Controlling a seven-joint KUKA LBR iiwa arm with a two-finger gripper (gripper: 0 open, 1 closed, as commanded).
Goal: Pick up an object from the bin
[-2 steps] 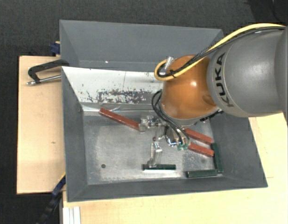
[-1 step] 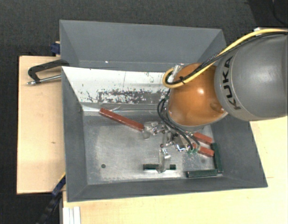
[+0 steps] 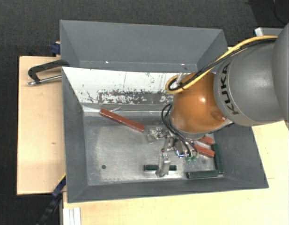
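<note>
Overhead, the camera view looks down into the grey bin, with the arm coming in from the right and bending down over the right half of the floor. Its orange cover and a yellow cable hang above the far-right part of the bin.

Below the cover, the tool reaches down to the near middle of the floor. It sits right over a small dark green bar that lies flat there, its length running left to right. The tip overlaps the bar's middle, but whether the tool is apart, together or clamped on the bar, I cannot tell.

Just beyond the tip, toward the far side, is the tool's other finger. A long red-brown stick runs slantwise from the far-left floor down to that finger.

To the tool's right is a small cluster: a longer dark bar along the near wall, another dark bar along the right wall, and red pieces partly under the arm. The left half of the floor holds a single dark speck.
</note>
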